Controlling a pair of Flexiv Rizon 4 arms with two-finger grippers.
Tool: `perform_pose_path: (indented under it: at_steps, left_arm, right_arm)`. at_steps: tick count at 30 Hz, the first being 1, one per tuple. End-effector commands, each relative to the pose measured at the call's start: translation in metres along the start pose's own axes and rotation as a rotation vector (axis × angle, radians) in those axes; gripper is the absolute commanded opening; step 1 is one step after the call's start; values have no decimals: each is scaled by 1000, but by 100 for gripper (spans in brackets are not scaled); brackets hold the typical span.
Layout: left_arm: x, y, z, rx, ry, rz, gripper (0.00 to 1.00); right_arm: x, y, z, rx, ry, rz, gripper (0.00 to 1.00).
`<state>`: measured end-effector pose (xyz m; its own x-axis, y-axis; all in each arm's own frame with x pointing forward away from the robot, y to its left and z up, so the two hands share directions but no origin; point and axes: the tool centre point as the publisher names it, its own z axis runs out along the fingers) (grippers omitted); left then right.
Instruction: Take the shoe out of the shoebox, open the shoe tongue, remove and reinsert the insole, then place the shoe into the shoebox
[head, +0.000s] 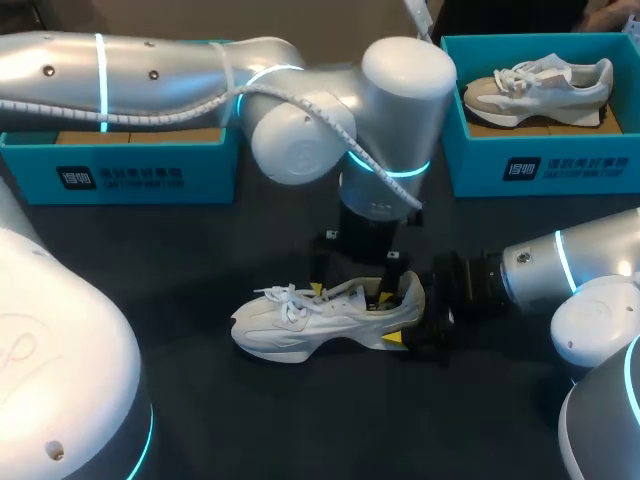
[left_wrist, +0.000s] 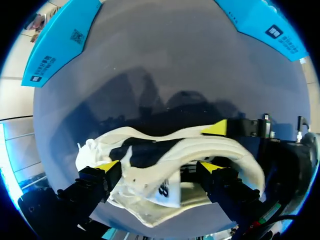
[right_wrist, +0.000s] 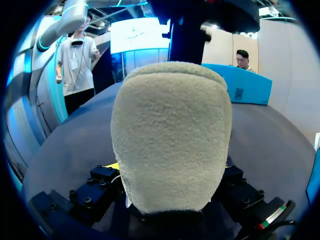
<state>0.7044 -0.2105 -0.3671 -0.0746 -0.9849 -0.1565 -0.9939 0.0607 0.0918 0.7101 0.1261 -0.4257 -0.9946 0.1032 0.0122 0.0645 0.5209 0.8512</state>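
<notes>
Head view: white lace-up sneaker (head: 300, 322) rests on dark worktop (head: 200, 420), toe toward 9 o'clock; right end effector (head: 405, 316) clamps its heel; left end effector (head: 350, 294) over collar, open, not gripping.

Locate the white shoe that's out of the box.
Head view: the white shoe lies mid-table, under the left end effector, its heel in the right end effector.
</notes>
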Motion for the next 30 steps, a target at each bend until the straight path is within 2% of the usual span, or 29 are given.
perform_pose_path:
  at_steps: [1,7,15,22,29,30]
  left_arm:
    - [-1,1,2,-1,-53,-2,100]
    - [-13,4,4,11,-93,-5,100]
    - [-32,9,-9,12,-129,-37,100]
    - [-45,19,-20,-22,-153,-54,100]
    - [-49,27,-26,-84,-98,-57,100]
    - [-49,28,-27,-87,-92,-61,83]
  right_arm:
    - [0,-2,7,8,-2,2,0]
    - [0,-2,7,8,-2,2,0]
    - [0,-2,7,8,-2,2,0]
    - [0,-2,7,8,-2,2,0]
    - [0,-2,7,8,-2,2,0]
    - [0,-2,7,8,-2,2,0]
